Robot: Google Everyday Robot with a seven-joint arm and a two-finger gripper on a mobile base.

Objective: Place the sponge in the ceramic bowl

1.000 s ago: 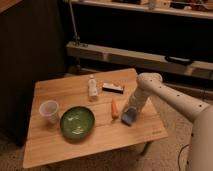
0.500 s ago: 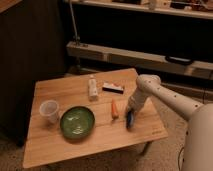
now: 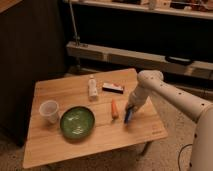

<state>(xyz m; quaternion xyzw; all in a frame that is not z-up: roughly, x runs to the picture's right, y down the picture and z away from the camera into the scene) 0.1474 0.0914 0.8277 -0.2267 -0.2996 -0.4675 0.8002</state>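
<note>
Camera view: claw (image 3: 129,110), sponge (image 3: 127,117) seemingly outside bowl (image 3: 62,122).

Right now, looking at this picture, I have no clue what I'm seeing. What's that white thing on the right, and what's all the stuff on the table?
The white thing is a robot's arm, reaching in from the right. There is only one picture, taken by a single camera looking down on a small wooden table in a dim room.

At the end of the arm is its hand, raised with a small blue sponge in its fingers near the table's right side. It has gripped the sponge.

On the table: a green bowl, a clear cup to its left, an orange carrot beside the sponge, and farther back a white bottle and a dark packet.
</note>
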